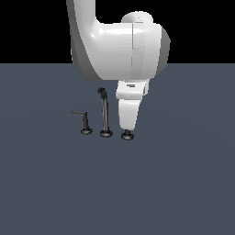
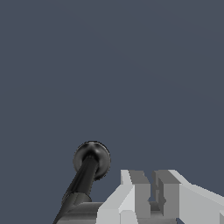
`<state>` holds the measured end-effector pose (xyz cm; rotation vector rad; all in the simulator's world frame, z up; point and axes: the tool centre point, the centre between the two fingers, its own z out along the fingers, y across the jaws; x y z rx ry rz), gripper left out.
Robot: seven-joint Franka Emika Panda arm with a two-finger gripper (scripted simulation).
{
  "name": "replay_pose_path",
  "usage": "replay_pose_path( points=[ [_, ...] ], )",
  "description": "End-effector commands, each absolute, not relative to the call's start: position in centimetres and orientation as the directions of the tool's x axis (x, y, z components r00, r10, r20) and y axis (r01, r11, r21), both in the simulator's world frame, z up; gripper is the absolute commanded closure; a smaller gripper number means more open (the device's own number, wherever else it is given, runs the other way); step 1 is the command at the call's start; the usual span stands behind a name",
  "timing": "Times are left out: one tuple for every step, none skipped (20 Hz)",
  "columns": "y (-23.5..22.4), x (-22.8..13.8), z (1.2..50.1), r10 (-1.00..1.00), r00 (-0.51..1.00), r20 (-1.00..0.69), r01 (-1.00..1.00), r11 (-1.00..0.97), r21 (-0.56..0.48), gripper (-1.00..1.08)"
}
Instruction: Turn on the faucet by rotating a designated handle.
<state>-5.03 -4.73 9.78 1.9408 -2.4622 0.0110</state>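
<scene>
The faucet stands on the grey counter point(image 1: 183, 183) as three pieces in a row. Its tall spout point(image 1: 105, 112) is in the middle, the thinner handle point(image 1: 83, 119) on the exterior view's left of it, and the designated handle point(image 1: 127, 135) on the other side, mostly hidden by the arm. The pincer point(image 2: 148, 192) sits low over that handle, its fingers point(image 2: 140, 190) narrowly apart; whether they grip the lever cannot be told.
</scene>
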Motion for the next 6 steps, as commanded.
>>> replay_pose_path(
  points=[
    [-1.4,-4.3,9.8,-0.981,-0.194,0.002,-0.981,0.194,-0.002,1.08],
    [-0.8,-4.1,9.8,-0.982,-0.191,0.001,-0.982,0.191,-0.002,1.08],
    [-0.2,-3.9,9.8,-0.982,-0.188,0.001,-0.982,0.188,-0.001,1.08],
    [0.4,-3.8,9.8,-0.983,-0.185,0.0,-0.983,0.185,-0.001,1.08],
    [1.0,-3.6,9.8,-0.983,-0.182,0.0,-0.983,0.182,0.0,1.08],
    [1.0,-3.6,9.8,-0.983,-0.182,0.0,-0.983,0.182,0.0,1.08]
  ],
)
